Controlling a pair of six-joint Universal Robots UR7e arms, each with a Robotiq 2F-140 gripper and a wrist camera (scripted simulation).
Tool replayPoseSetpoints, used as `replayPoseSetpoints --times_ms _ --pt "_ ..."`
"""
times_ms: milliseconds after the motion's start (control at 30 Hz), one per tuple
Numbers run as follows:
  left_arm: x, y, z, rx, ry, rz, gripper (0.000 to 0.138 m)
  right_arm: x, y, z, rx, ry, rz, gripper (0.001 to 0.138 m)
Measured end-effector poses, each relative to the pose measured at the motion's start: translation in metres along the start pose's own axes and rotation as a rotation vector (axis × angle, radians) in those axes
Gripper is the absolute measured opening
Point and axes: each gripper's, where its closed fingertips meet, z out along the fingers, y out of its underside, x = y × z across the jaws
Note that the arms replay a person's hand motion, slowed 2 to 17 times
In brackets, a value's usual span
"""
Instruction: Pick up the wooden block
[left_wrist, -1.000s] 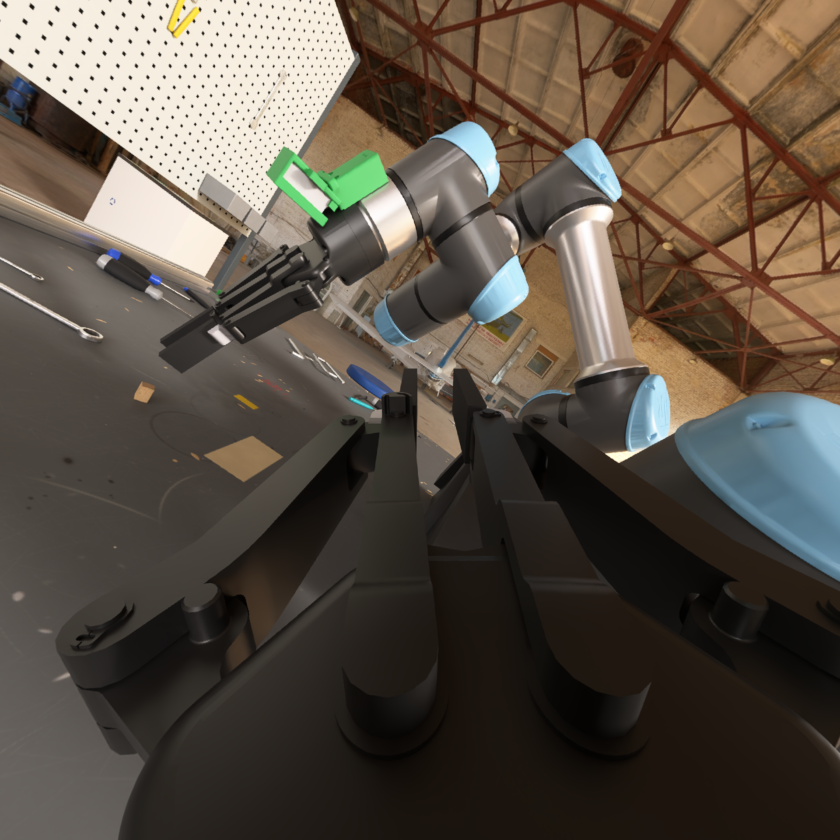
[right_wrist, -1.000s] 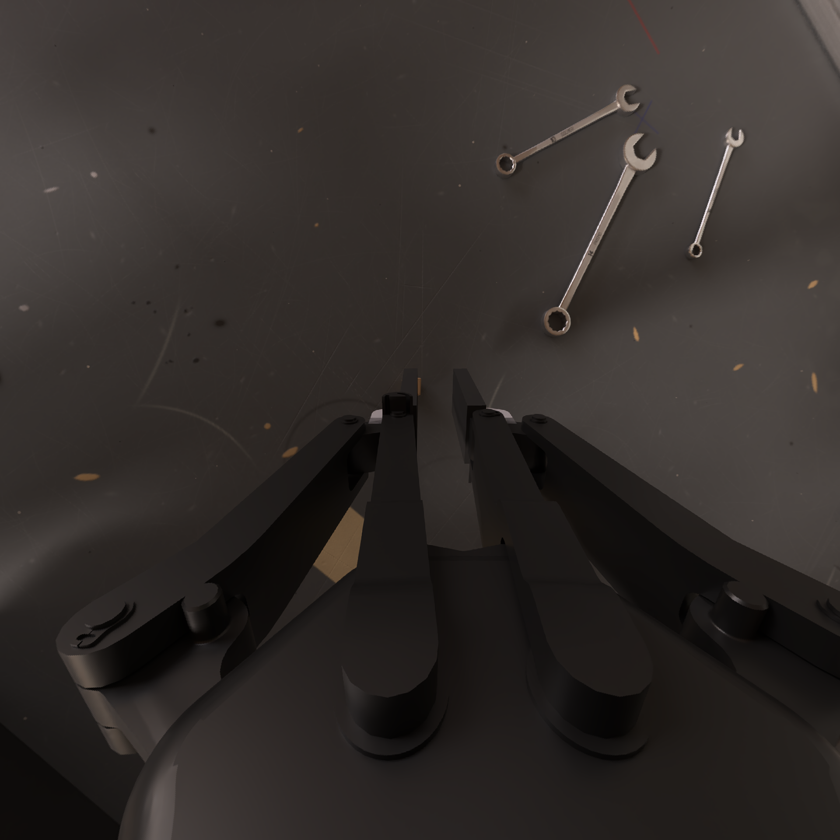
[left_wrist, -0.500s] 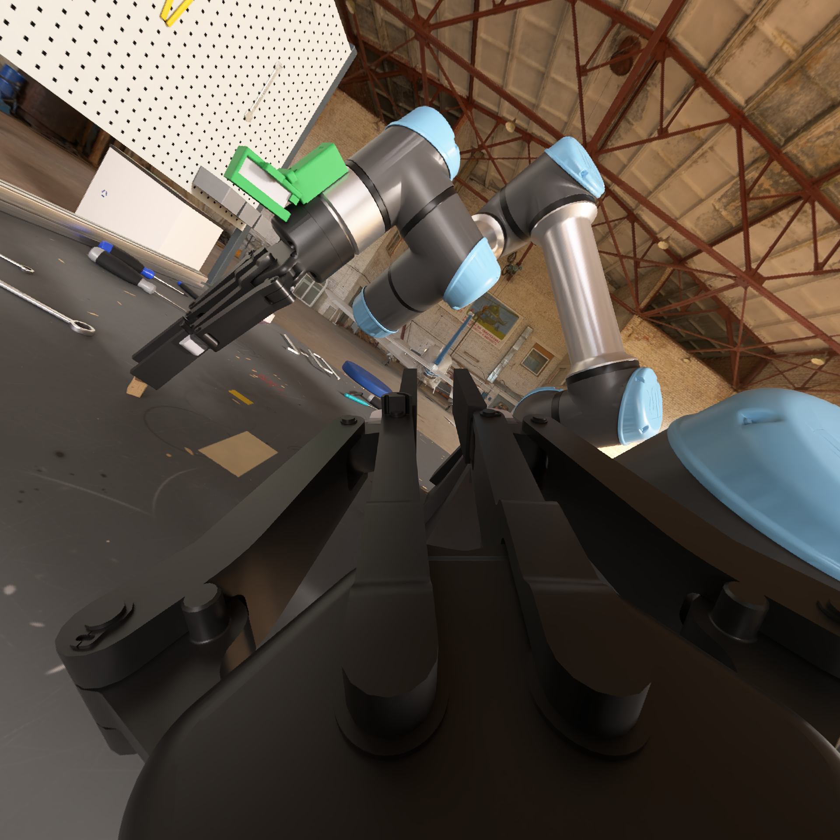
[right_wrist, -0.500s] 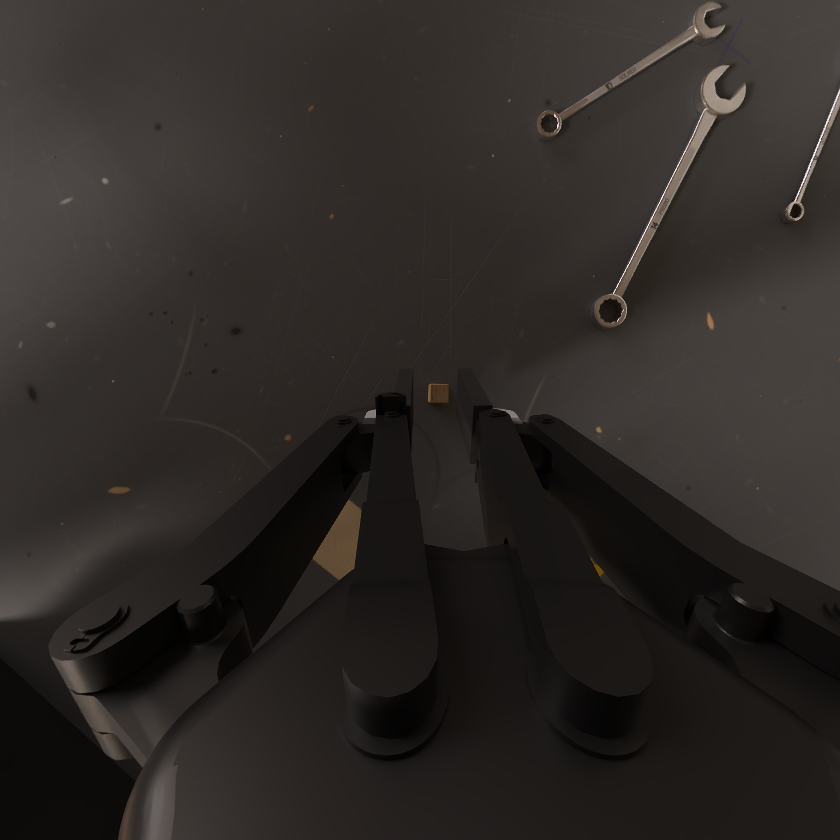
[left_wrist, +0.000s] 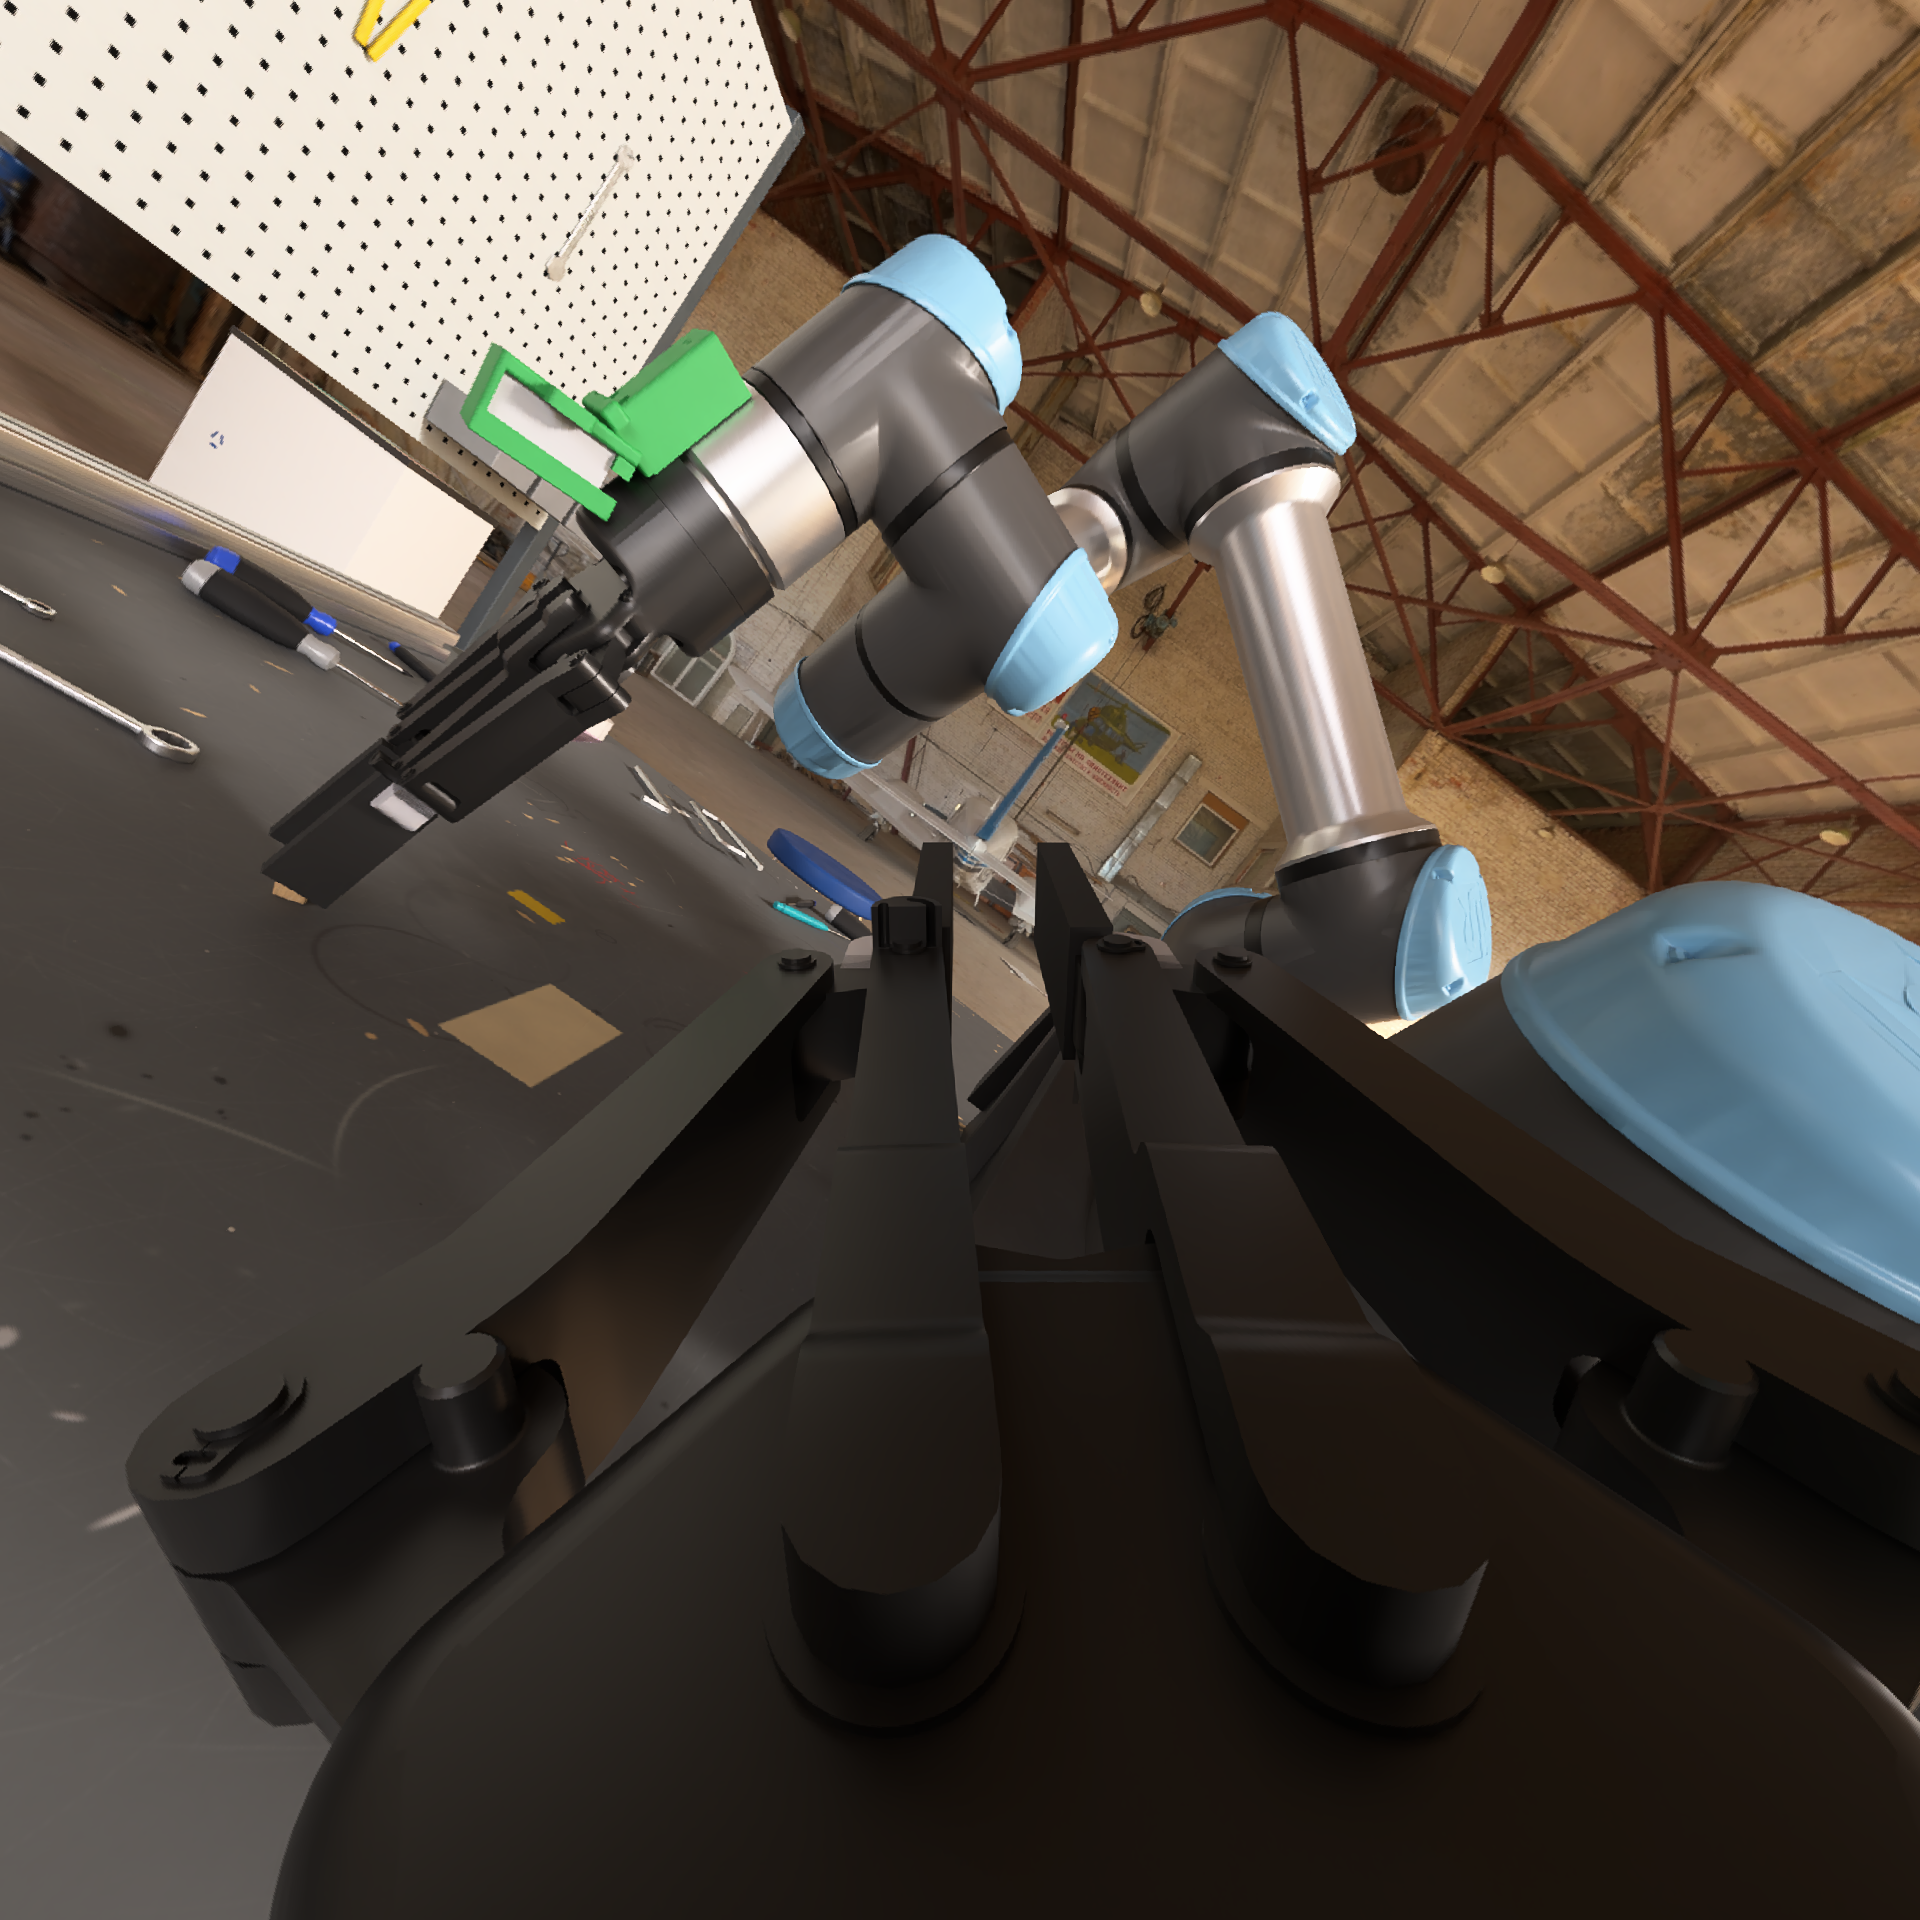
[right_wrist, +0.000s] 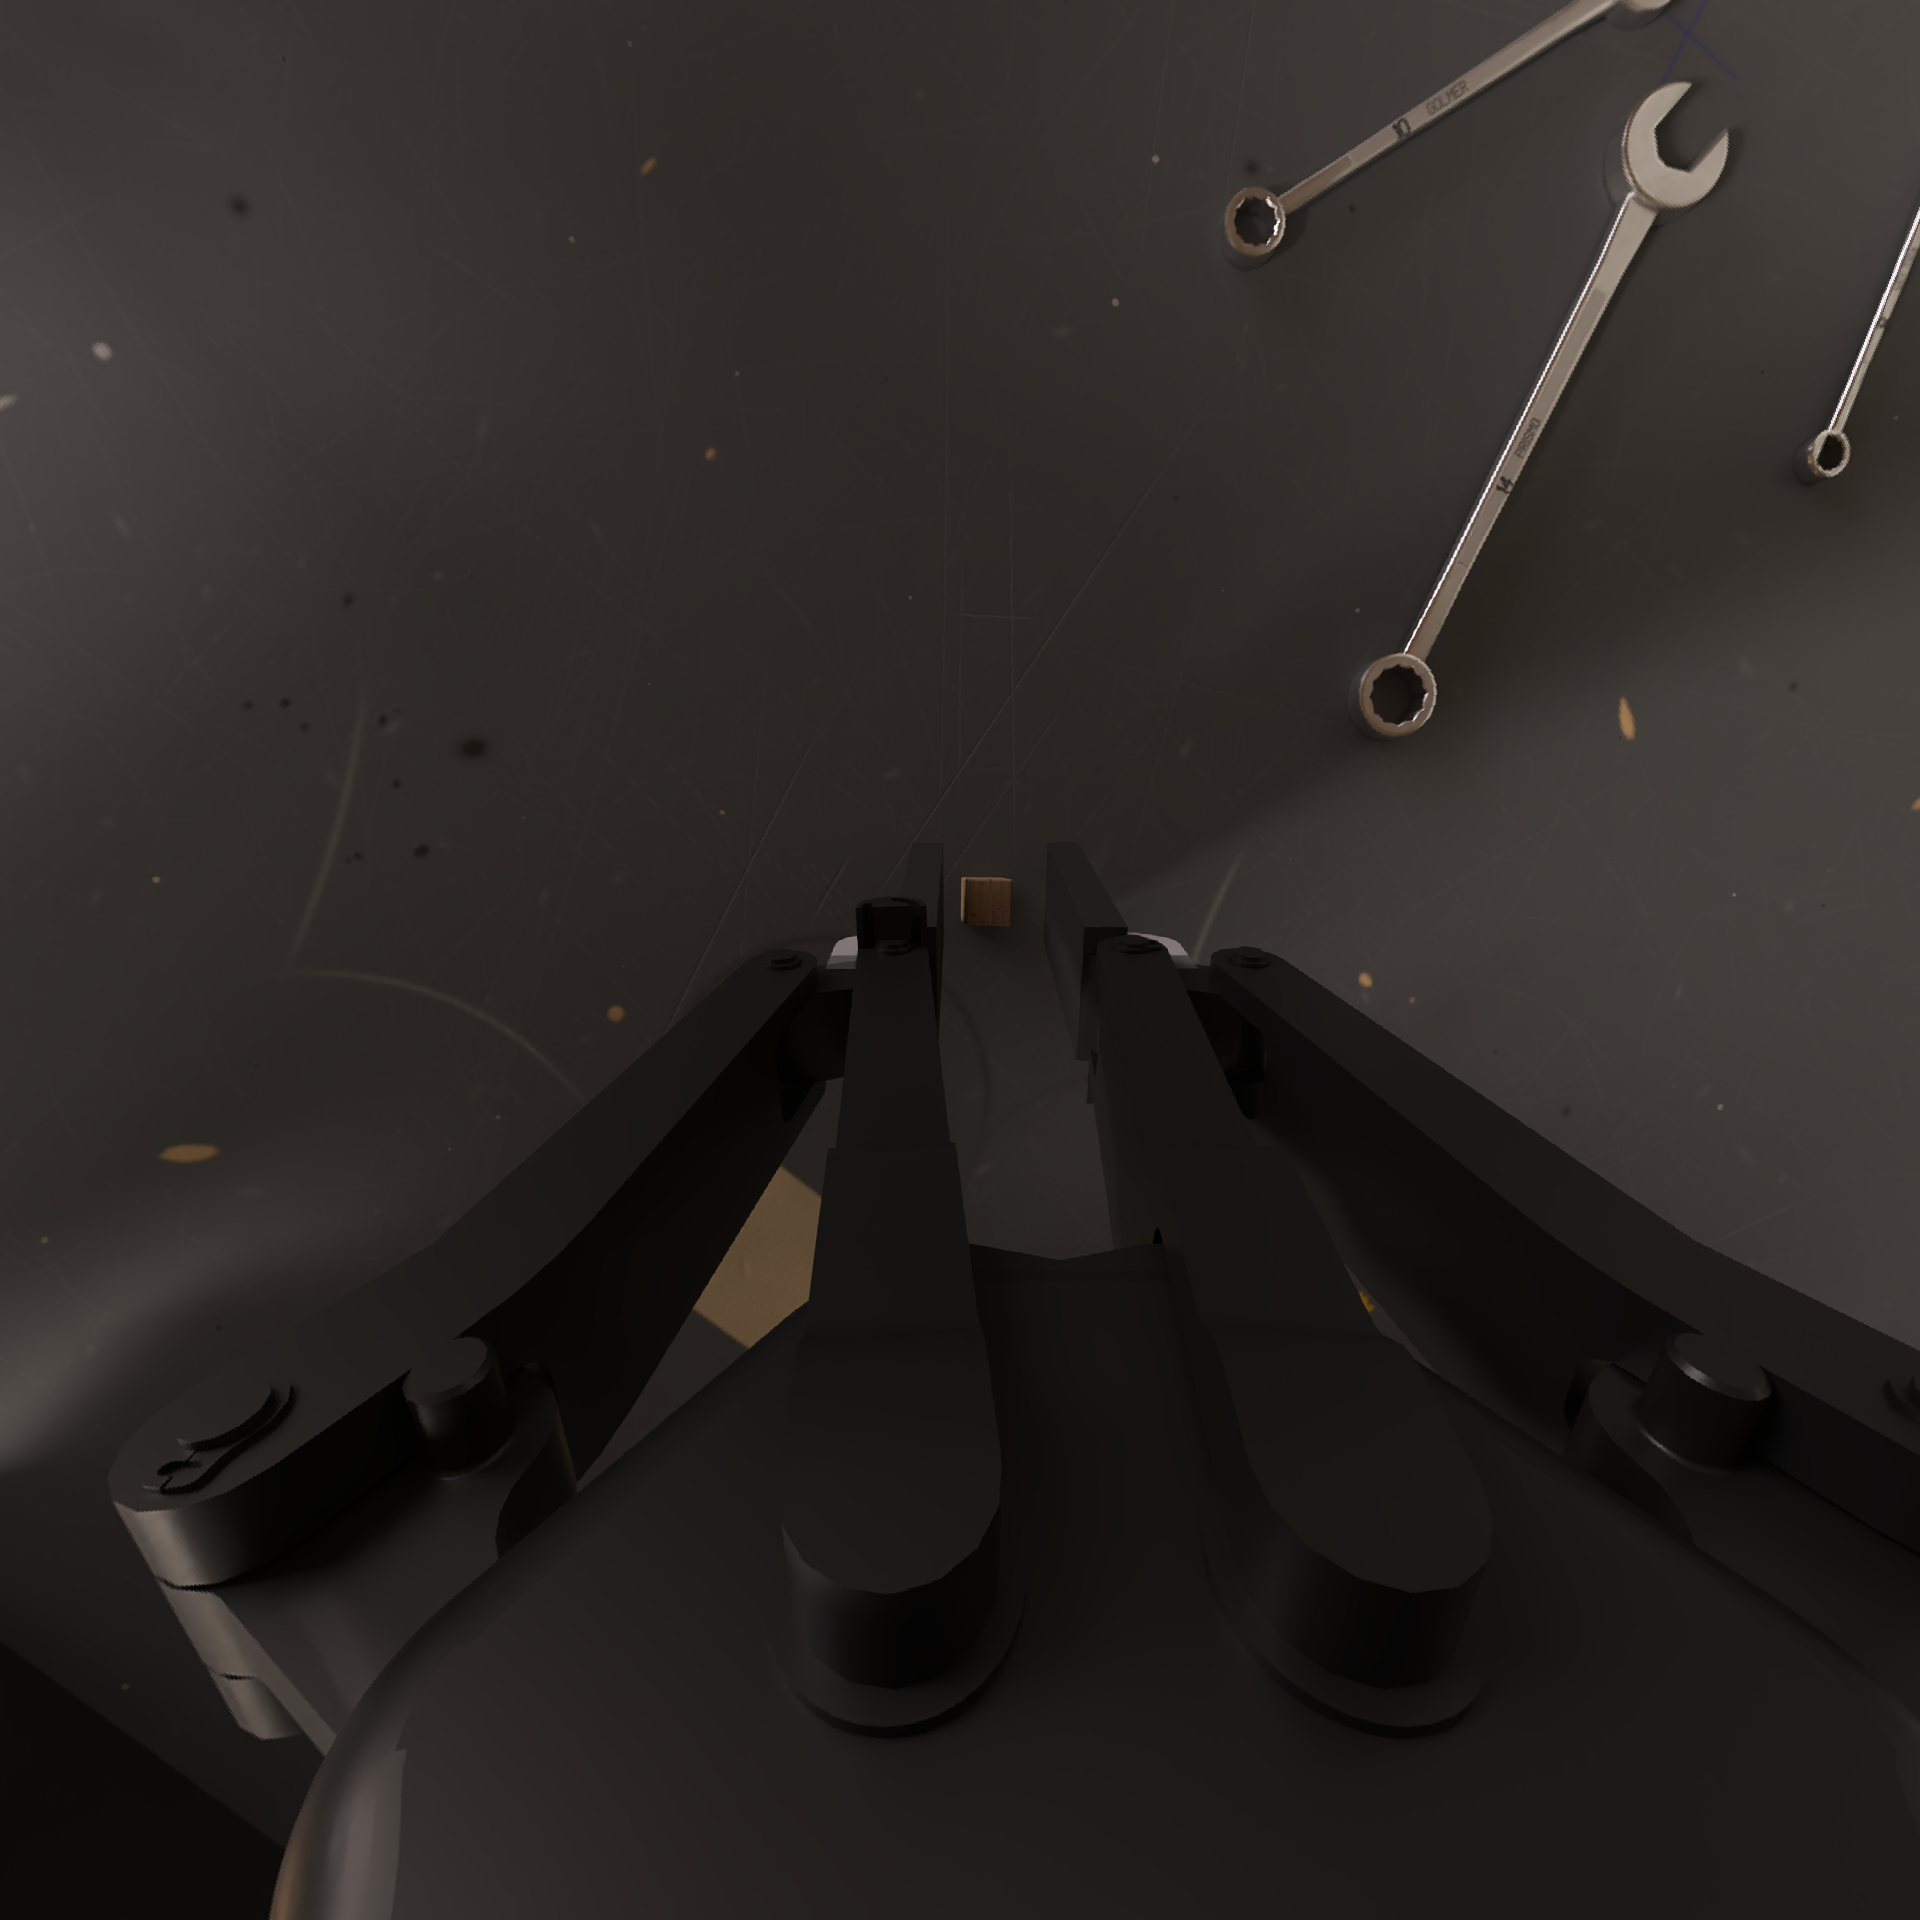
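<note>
The wooden block (right_wrist: 985, 900) is a small tan cube on the dark table. In the right wrist view it sits between the fingertips of my right gripper (right_wrist: 995, 862), with a gap on each side. The jaws stand narrowly parted and do not touch it. In the left wrist view the right gripper (left_wrist: 312, 868) slants down to the table, and only a corner of the block (left_wrist: 286, 891) peeks out under its tip. My left gripper (left_wrist: 992, 873) is held off the table, its jaws narrowly parted with nothing between them.
Three steel wrenches (right_wrist: 1538, 416) lie on the table to the upper right of the block. A flat tan square (left_wrist: 530, 1034), screwdrivers (left_wrist: 260, 608) and a blue object (left_wrist: 821, 873) lie on the table. A white pegboard (left_wrist: 364, 187) stands at the back.
My right gripper has come down toward the table and over the block, which now shows between its fingertips. The wrenches have slid up and right in its view. The left gripper has barely moved.
</note>
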Motion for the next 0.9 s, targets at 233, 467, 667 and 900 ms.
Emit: replayPoseSetpoints --times_ms 233,467,667,900 --pt "0.0008 0.0005 -0.0018 0.001 0.001 0.002 0.021 0.0005 0.0006 0.0029 -0.009 0.003 0.002 0.026" --pt "0.0014 0.0009 -0.0035 0.001 0.001 0.004 0.021 0.0002 -0.0011 0.0029 0.002 -0.014 0.017 0.025" --pt "0.0019 0.0006 -0.0048 0.003 0.002 0.006 0.021 -0.0008 -0.0008 0.0035 -0.002 -0.034 0.020 0.021" --pt "0.0023 -0.0001 -0.0061 0.009 0.005 0.006 0.021 -0.0036 -0.0008 0.0036 -0.001 -0.062 0.027 0.016"
